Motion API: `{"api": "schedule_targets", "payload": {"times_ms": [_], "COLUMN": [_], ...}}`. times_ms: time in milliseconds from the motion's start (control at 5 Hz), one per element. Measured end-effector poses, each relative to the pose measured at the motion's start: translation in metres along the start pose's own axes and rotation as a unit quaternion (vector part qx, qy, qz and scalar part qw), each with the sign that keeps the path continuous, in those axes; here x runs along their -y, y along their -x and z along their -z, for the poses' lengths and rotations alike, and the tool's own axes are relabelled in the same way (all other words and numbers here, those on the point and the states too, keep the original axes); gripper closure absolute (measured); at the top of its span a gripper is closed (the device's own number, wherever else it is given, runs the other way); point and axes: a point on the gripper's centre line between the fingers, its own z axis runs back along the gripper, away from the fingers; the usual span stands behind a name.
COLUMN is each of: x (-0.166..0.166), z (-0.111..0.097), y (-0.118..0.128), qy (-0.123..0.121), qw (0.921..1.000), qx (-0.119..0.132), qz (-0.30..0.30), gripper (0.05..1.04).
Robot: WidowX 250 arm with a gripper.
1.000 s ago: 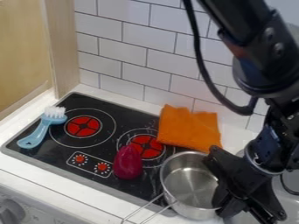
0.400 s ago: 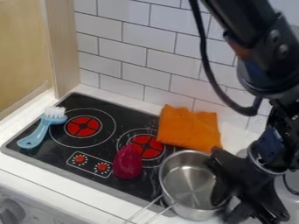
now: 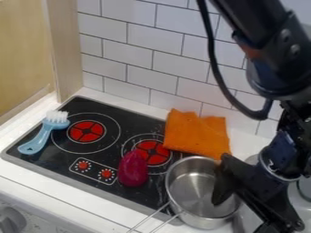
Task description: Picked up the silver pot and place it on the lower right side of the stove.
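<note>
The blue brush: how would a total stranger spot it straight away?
Find the black stovetop in front of the tiled wall. At its left end, beside a red burner, lies the light blue brush. Its slim handle and white bristles set it apart from that flat, round burner.

Room opens above the stove (image 3: 115, 158) between the blue brush (image 3: 41, 135) and magenta object (image 3: 133, 169); orange cloth (image 3: 195, 134), silver pot (image 3: 194, 191) and its 2 jutting handle wires (image 3: 148, 218) crowd the other end.
</note>
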Motion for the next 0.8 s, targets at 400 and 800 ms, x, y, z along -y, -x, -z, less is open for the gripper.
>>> {"api": "schedule_targets", "payload": {"times_ms": [400,800], "x": [-0.021,-0.042], "z": [-0.045,-0.068], "y": [-0.003,0.004], "qy": [0.1,0.098], "qw": [0.9902,0.9848], "qx": [0.069,0.099], "qz": [-0.068,-0.104], "gripper": [0.085,0.085]}}
